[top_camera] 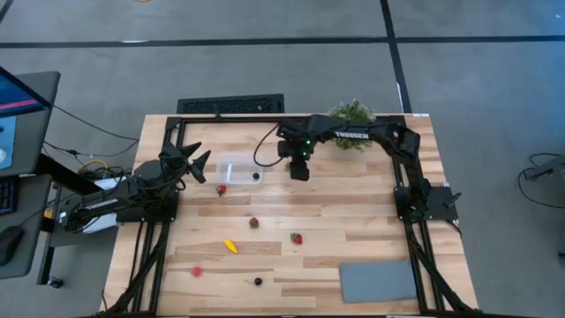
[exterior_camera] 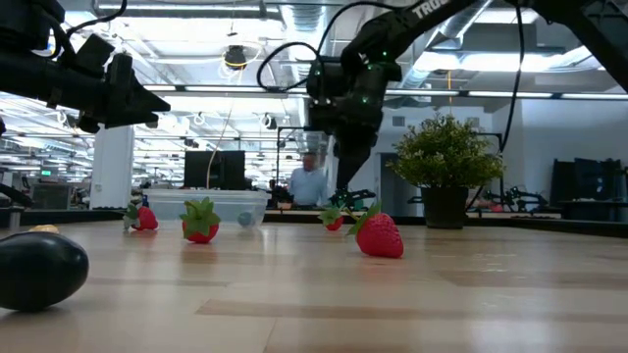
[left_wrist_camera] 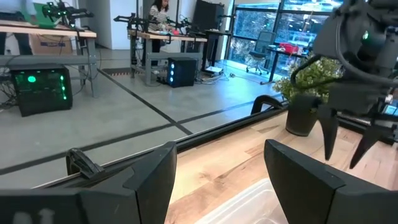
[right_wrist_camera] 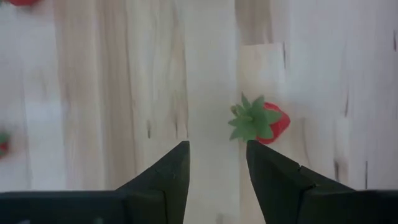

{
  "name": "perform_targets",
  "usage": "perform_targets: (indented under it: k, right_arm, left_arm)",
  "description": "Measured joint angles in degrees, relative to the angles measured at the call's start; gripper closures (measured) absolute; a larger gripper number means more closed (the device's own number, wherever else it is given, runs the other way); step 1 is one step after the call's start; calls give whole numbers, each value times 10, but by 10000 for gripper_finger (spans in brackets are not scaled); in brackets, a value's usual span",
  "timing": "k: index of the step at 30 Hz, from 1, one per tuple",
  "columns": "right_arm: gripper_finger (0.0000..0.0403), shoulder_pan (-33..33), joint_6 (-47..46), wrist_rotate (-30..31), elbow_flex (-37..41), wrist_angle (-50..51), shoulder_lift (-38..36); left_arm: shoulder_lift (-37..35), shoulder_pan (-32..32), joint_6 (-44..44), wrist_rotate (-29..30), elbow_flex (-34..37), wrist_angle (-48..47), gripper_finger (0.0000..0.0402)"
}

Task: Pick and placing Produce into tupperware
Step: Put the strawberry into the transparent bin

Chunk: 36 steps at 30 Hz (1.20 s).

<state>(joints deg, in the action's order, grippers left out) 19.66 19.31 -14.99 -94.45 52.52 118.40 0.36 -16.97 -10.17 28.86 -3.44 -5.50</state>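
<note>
At the far left of the tabletop the left gripper waits above the wood, its jaws spread with nothing between them. Just to its right lies the tupperware, a clear box near the back edge, with one dark round berry inside at its right end. A red strawberry piece lies on the wood just beside the box's front left corner. Nearer the front, a red piece sits at the left, then the yellow elongated piece, a dark berry by the front edge, a brownish-red bit in the middle and a strawberry to its right. The right gripper hangs just right of the tupperware, pointing down at wood where a strawberry lies; its jaws stand partly apart and hold nothing. In the right wrist view a strawberry with a green top lies beyond the fingertips, clear of them. A bushy green plant stands at the back edge, and a grey mat lies in the front right corner.
</note>
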Motion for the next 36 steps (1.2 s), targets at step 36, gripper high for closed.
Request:
perform_targets:
  k: [36]
  right_arm:
    - [145,0,2,65,2,-68,1]
  left_arm:
    - [0,0,0,0,0,0,166]
